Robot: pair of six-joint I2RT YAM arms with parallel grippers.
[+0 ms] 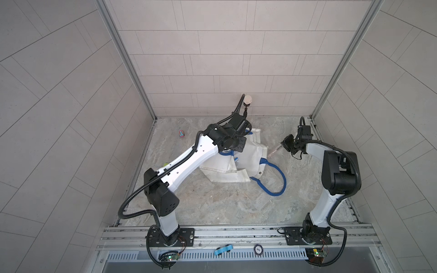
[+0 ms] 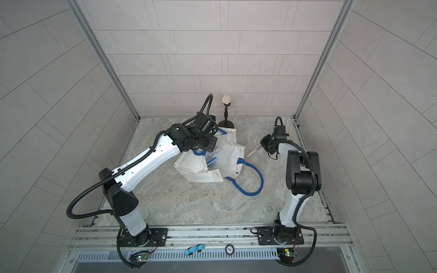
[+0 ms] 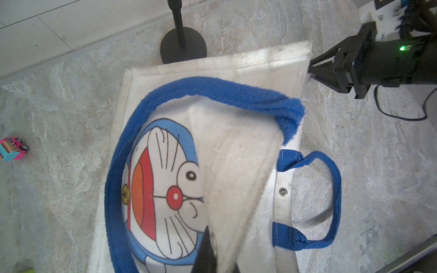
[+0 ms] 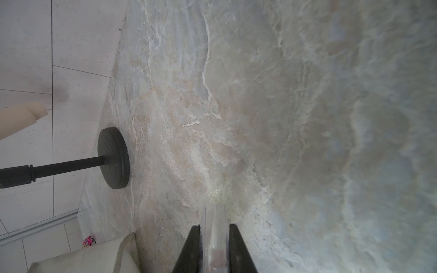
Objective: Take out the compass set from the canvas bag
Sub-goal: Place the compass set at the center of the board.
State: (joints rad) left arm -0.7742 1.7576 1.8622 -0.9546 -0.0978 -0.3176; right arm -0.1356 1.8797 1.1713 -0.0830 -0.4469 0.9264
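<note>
I see the bag (image 1: 250,153) lying crumpled on the table (image 1: 212,205), mid-to-far, between the 2 arms. Its far edge sits just beside the base of a black stand (image 2: 226,123).

The left gripper (image 3: 208,245) is pressed together on a fold of the bag's canvas near the mouth, and that fold tents up toward the wrist. From the left wrist view I get the cat print (image 3: 165,184) facing up, with 1 blue handle (image 3: 212,92) draped in an arc around it. The other handle (image 1: 282,179) loops out flat on the table to the near right. The snap (image 3: 283,192) sits on the rim between its 2 ends.

The right gripper (image 4: 214,227) is right of the bag and apart from it, fingers nearly together, pinching a clear case (image 1: 274,151) that sticks out toward the bag. The case is outside the bag (something reddish in it, too blurred for me to call it the compass set). I can't tell whether the case touches the table or hangs just above it.

In a top view the bag mouth shows clear-and-blue bits (image 2: 210,162) inside; I can't identify them. A toy car (image 1: 181,134) sits far left, well apart from the bag.
</note>
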